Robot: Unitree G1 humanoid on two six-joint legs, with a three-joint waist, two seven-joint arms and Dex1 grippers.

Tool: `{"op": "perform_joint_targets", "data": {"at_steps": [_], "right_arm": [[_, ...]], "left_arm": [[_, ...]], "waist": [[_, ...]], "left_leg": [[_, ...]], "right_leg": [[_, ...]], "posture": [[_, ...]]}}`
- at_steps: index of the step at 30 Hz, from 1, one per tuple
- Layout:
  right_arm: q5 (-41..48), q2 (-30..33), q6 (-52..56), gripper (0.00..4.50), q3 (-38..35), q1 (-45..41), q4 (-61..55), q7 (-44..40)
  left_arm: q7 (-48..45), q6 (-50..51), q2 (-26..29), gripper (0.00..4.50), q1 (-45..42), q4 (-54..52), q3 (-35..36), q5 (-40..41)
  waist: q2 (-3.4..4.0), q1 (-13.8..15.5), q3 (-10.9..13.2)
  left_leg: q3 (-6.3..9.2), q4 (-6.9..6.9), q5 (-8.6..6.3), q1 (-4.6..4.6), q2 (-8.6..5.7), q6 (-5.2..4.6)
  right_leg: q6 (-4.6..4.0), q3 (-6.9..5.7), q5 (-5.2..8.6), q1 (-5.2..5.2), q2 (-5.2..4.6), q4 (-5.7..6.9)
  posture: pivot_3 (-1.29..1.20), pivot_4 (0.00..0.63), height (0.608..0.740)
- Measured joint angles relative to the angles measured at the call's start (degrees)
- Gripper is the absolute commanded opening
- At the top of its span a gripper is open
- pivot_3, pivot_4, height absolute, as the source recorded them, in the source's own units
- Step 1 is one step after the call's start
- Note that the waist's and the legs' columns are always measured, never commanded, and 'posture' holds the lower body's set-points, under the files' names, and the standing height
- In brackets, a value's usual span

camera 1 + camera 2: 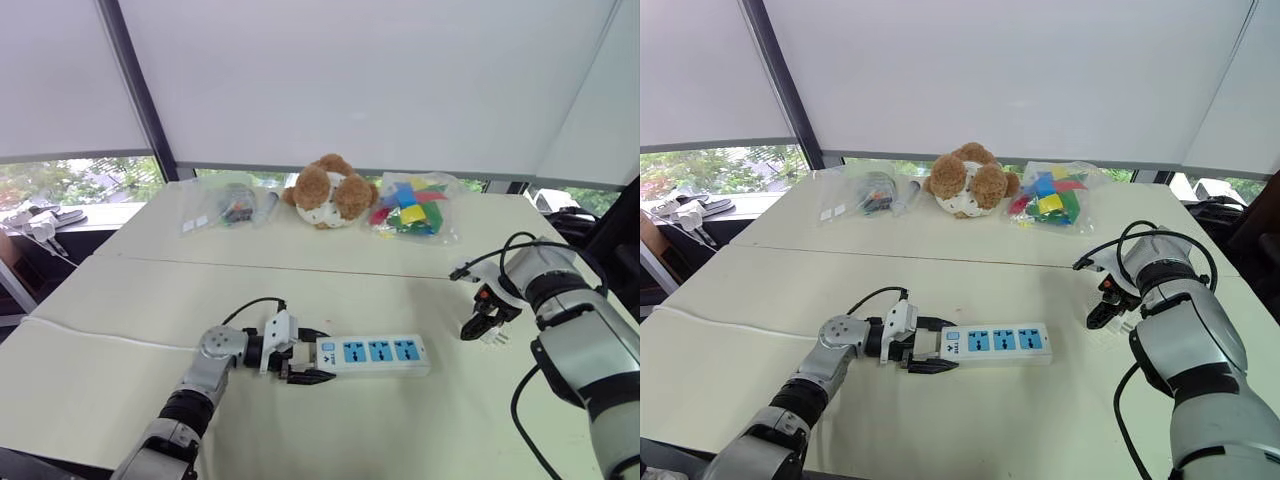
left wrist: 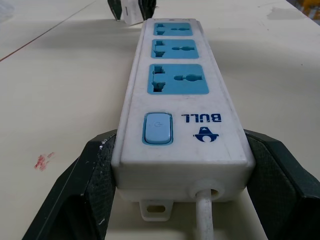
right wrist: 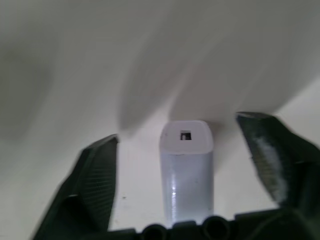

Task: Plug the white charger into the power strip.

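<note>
The white power strip (image 1: 375, 353) with three blue sockets lies flat on the table, near the front middle. My left gripper (image 1: 300, 362) is shut on its cord end, one black finger on each side (image 2: 95, 175), by the blue switch. The white charger (image 1: 492, 337) stands on the table to the right of the strip, about a hand's width from its far end. My right gripper (image 1: 478, 322) is lowered over it and open. In the right wrist view the charger (image 3: 186, 165) sits between the spread fingers (image 3: 95, 175), touching neither.
At the back of the table sit a brown and white plush bear (image 1: 325, 190), a bag of coloured blocks (image 1: 412, 208) and a clear bag of small items (image 1: 228, 205). A seam (image 1: 300, 268) crosses the table behind the strip.
</note>
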State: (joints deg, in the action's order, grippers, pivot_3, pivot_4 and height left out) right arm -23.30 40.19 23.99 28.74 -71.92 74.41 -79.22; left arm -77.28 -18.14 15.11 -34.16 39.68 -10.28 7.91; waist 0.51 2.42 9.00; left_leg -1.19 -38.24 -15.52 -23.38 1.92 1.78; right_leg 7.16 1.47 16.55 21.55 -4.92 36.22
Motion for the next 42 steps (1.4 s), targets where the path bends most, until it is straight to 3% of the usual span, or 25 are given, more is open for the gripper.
{"op": "perform_joint_targets", "data": {"at_steps": [2, 15, 18, 20, 29, 32, 34, 36, 42], "right_arm": [[-0.58, 0.00, -0.33, 1.59, -0.01, 0.19, 0.00, 0.44], [-3.23, -0.57, -1.99, 1.59, 0.21, 0.26, -0.04, -0.18], [-3.85, -0.64, -2.86, 2.43, 0.31, 0.27, -0.04, -0.75], [-4.01, -1.00, -3.06, 3.36, 0.23, 0.27, 0.00, -0.99], [-4.71, -1.58, -2.67, 3.36, 0.09, 0.25, 0.08, 0.55], [-4.87, -1.59, -2.71, 2.58, 0.12, 0.25, 0.08, 0.89], [-5.25, -1.59, -2.98, 1.50, 0.14, 0.26, 0.11, 1.62], [-5.35, -1.60, -3.11, 0.76, 0.13, 0.27, 0.14, 1.72], [-5.22, -1.67, -3.11, 0.79, -0.24, 0.31, 0.14, 1.91]], "left_arm": [[0.05, -0.20, -0.07, 3.00, -0.02, 0.18, 0.00, 0.00], [0.82, -0.30, -0.34, 3.00, -0.06, 0.63, 0.00, 0.00], [0.96, -0.25, -0.44, 3.00, -0.03, 0.62, 0.00, -0.04], [1.36, -0.18, -0.53, 3.00, -0.01, 0.62, 0.00, -0.29], [2.09, -0.13, -0.79, 3.00, 0.08, 0.64, 0.00, -0.48], [2.08, -0.13, -0.82, 3.00, 0.08, 0.63, 0.00, -0.48], [2.03, -0.12, -0.83, 3.00, 0.09, 0.59, 0.00, -0.48], [2.03, -0.08, -0.85, 3.00, 0.10, 0.56, 0.00, -0.48], [2.09, 0.30, -0.84, 3.00, 0.19, 0.29, 0.00, -0.48]], "waist": [[0.00, 0.00, 0.00], [0.00, -0.02, -0.02], [0.00, -0.02, -0.02], [-0.09, -0.08, -0.08], [-0.11, -0.11, -0.11], [-0.11, -0.10, -0.11], [-0.11, -0.09, -0.11], [-0.11, -0.09, -0.11], [-0.11, -0.11, -0.11]], "left_leg": [[0.03, 0.00, 0.00, 0.02, -0.01, 0.00], [0.10, 0.00, 0.00, 0.10, -0.05, 0.00], [0.12, 0.00, 0.00, 0.11, -0.06, 0.00], [0.12, -0.01, 0.00, 0.13, -0.07, 0.00], [0.14, -0.05, 0.01, 0.15, -0.09, -0.01], [0.14, -0.05, 0.01, 0.15, -0.09, 0.00], [0.15, -0.04, 0.01, 0.14, -0.09, 0.00], [0.15, -0.04, 0.01, 0.14, -0.09, -0.01], [0.15, -0.04, 0.01, 0.14, -0.09, -0.01]], "right_leg": [[0.00, 0.00, 0.00, -0.03, 0.00, 0.00], [0.00, 0.00, 0.00, -0.19, 0.00, -0.04], [0.00, 0.00, 0.00, -0.21, 0.00, -0.05], [0.00, 0.00, 0.00, -0.25, 0.00, -0.06], [-0.01, 0.00, 0.00, -0.30, -0.01, -0.07], [-0.01, 0.00, 0.00, -0.30, -0.01, -0.06], [-0.01, 0.00, 0.00, -0.28, -0.01, -0.06], [-0.01, 0.00, 0.00, -0.28, -0.01, -0.06], [-0.01, 0.00, 0.00, -0.29, -0.01, -0.07]], "posture": [[0.00, 0.150, 0.739], [0.00, 0.150, 0.739], [0.00, 0.150, 0.739], [0.00, 0.150, 0.739], [0.00, 0.150, 0.739], [0.00, 0.150, 0.739], [0.00, 0.150, 0.739], [0.00, 0.150, 0.739], [0.00, 0.150, 0.739]]}}
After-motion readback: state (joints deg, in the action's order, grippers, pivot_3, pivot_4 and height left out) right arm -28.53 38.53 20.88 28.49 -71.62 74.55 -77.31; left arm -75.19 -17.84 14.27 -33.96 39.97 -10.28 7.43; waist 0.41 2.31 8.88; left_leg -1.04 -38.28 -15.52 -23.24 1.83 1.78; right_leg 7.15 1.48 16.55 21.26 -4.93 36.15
